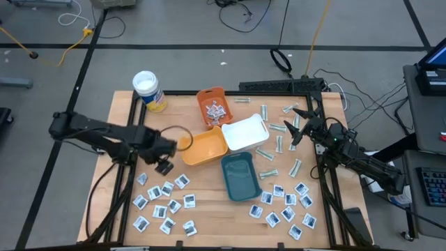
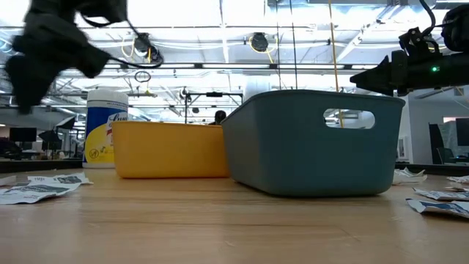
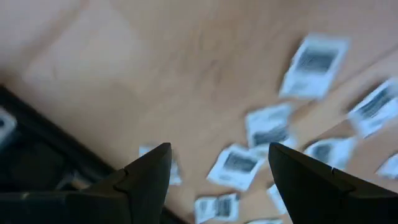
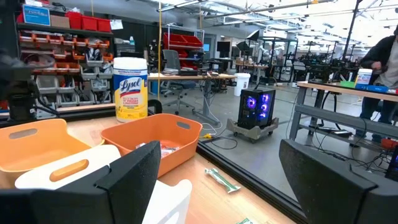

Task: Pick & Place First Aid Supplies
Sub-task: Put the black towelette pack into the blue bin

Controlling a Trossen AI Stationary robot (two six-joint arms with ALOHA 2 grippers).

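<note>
Right now I see a pale wooden desk [image 1: 209, 202] with a dark metal frame along its edges, standing on a grey floor [image 1: 174, 28] crossed by black tape lines and loose cables. Four trays sit near the middle: a small orange tray [image 1: 214, 106] with packets inside, a white tray [image 1: 245, 133], a yellow-orange tray [image 1: 204, 148] and a teal tray [image 1: 241, 176]. A white-lidded canister [image 1: 148, 90] with a yellow label stands at the far left corner.

My left pincer [image 1: 164, 166] hangs above the desk just left of the yellow-orange tray, its fingers spread with nothing between them; below it lie the square white sachets [image 1: 164, 206], scattered in a loose cluster on the near left of the desk. A second cluster of sachets [image 1: 287, 206] lies on the near right, and narrow pale strips [image 1: 275, 143] are strewn right of the white tray.

My right pincer [image 1: 301, 124] hovers over those strips at the far right, fingers spread wide and empty.

Beyond the desk, the right wrist view shows a workshop: shelves with red bins [image 4: 93, 23], other benches, a lit computer case [image 4: 258, 106] on the floor, and a person [image 4: 382, 62] in dark clothes at the far edge.
</note>
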